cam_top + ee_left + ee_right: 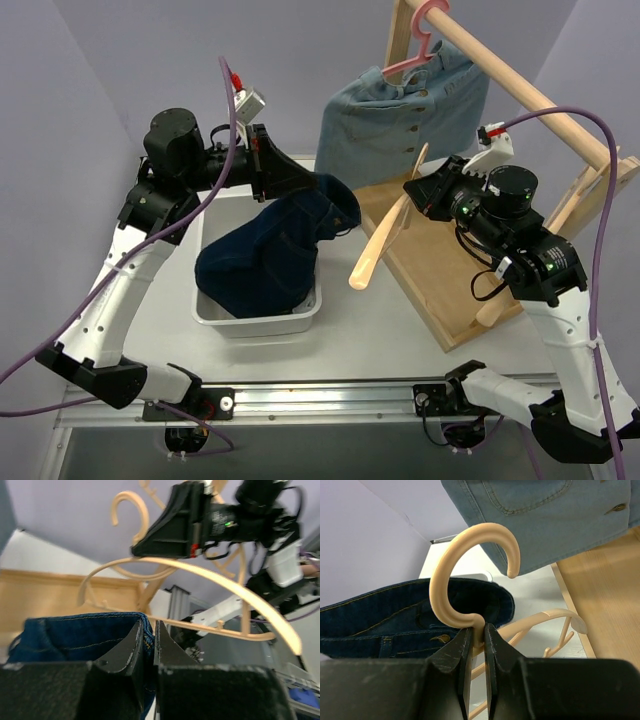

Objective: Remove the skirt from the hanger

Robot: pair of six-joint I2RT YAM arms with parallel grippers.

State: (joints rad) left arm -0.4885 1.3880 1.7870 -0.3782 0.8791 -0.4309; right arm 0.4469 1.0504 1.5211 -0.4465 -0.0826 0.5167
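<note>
on the left, the left gripper (308,186) reaches in from its arm with its jaws pressed together on the waistband edge of the dark blue denim skirt (262,262). the left wrist view shows the stitched hem pinched between the two black fingers (131,647). from that pinch the skirt hangs down over the white bin (300,318), which stands on the table (380,325) in front of the left arm; most of the cloth is in the air above the bin, held up by the jaws.

just to the right of the skirt, the beige hanger (383,242) hangs tilted in the air, its lower end pointing toward the bin's right corner. it is bare, with none of the dark cloth on it, and a small gap shows between it and the skirt. the right gripper (422,190) is clamped on the hanger at the foot of its hook, the curl of the hook rising above the closed fingers (454,660).

further right, a light denim skirt (400,115) hangs from a pink hanger (420,55) on the rail of a wooden rack (520,85), whose flat base (440,285) rests on the table under the right arm.
</note>
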